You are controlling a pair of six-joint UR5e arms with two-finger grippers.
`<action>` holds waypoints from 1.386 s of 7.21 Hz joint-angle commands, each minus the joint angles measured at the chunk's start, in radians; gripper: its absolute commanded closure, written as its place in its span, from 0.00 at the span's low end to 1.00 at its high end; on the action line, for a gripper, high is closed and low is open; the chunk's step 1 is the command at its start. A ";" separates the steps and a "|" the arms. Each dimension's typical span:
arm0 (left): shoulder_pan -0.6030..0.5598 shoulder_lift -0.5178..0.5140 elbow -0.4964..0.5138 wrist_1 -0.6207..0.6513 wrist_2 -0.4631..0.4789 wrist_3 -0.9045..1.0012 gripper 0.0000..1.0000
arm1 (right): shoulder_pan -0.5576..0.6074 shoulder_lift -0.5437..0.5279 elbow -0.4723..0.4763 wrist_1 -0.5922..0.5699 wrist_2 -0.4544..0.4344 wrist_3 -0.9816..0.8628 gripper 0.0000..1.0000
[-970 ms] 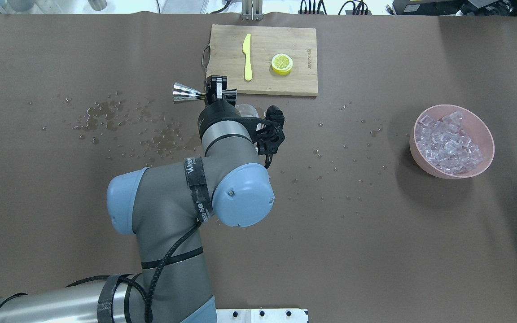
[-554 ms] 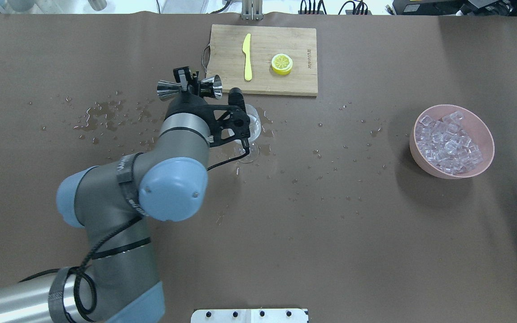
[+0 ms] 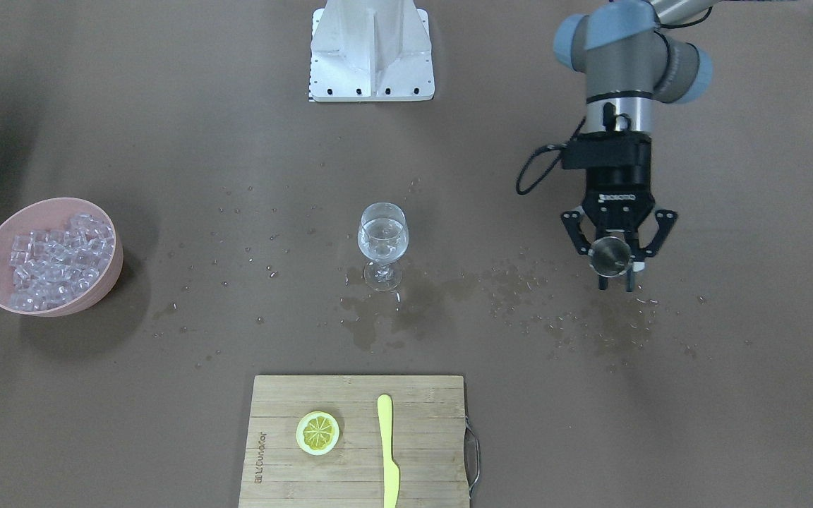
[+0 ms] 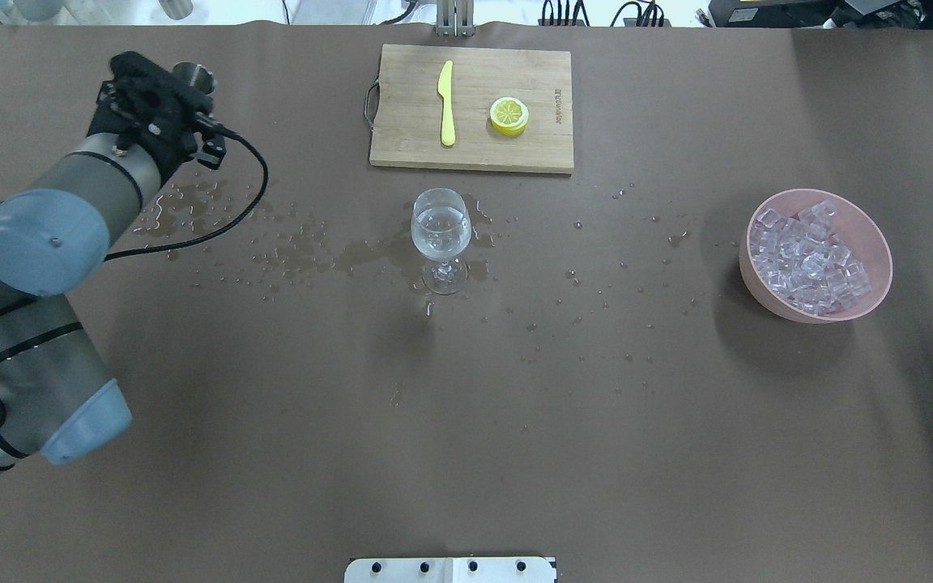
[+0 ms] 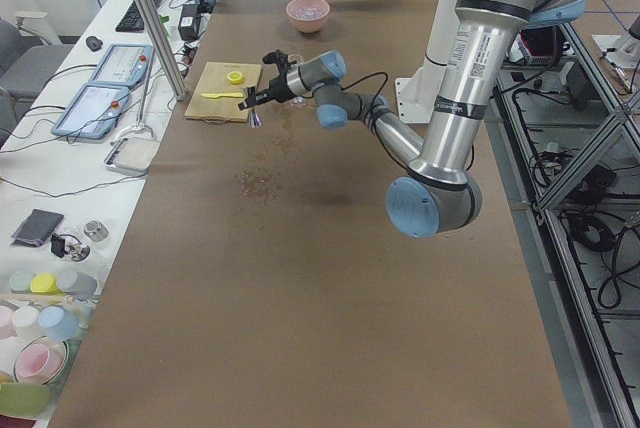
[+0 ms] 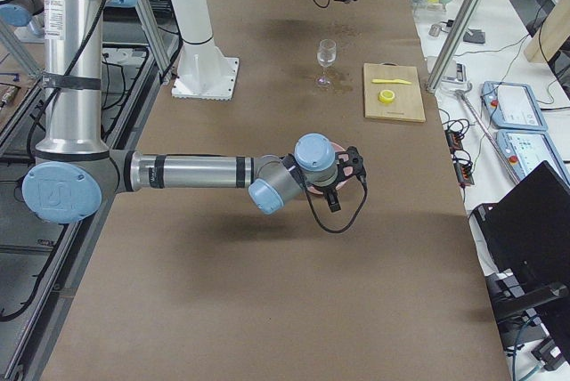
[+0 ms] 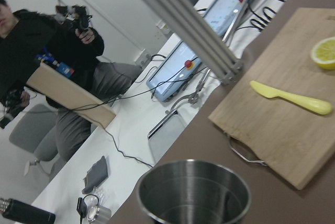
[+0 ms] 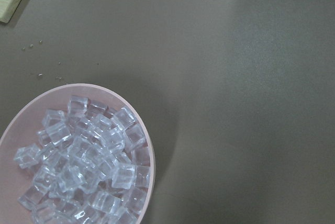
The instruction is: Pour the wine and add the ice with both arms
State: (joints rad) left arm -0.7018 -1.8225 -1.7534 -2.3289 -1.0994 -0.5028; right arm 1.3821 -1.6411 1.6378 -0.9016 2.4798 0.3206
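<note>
A stemmed glass (image 4: 440, 231) stands mid-table with a little clear wine in it; it also shows in the front view (image 3: 382, 240). My left gripper (image 3: 614, 267) is shut on a steel jigger (image 3: 610, 255), held mouth-up above the table, far to the glass's left (image 4: 183, 89). The jigger's cup (image 7: 193, 195) looks empty. A pink bowl (image 4: 879, 243) of clear ice cubes (image 8: 89, 166) sits at the right. My right gripper (image 6: 354, 166) hovers beside the bowl; I cannot tell whether it is open.
A wooden cutting board (image 4: 507, 146) at the far side carries a yellow knife (image 4: 446, 101) and a lemon slice (image 4: 509, 115). Spilled drops and wet patches (image 4: 215, 210) spread left of the glass. The white base block (image 3: 371, 49) stands at the robot's edge.
My left arm has swung away from the glass to the far left. The jigger has turned from lying sideways to mouth-up. The glass now stands uncovered.
</note>
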 commanded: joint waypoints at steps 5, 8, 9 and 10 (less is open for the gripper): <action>-0.199 -0.008 0.623 -0.615 -0.129 -0.441 1.00 | 0.002 0.006 0.008 0.001 -0.030 0.000 0.00; -0.197 0.014 0.655 -0.619 -0.166 -0.442 1.00 | -0.002 0.006 0.005 0.001 -0.030 0.000 0.00; -0.196 0.014 0.658 -0.618 -0.171 -0.441 1.00 | -0.002 0.006 0.008 0.001 -0.030 0.000 0.00; -0.191 0.035 0.669 -0.619 -0.172 -0.431 0.82 | -0.002 0.006 0.008 0.001 -0.030 0.002 0.00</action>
State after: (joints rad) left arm -0.8971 -1.8051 -1.0953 -2.9478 -1.2656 -0.9419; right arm 1.3807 -1.6352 1.6448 -0.9004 2.4496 0.3209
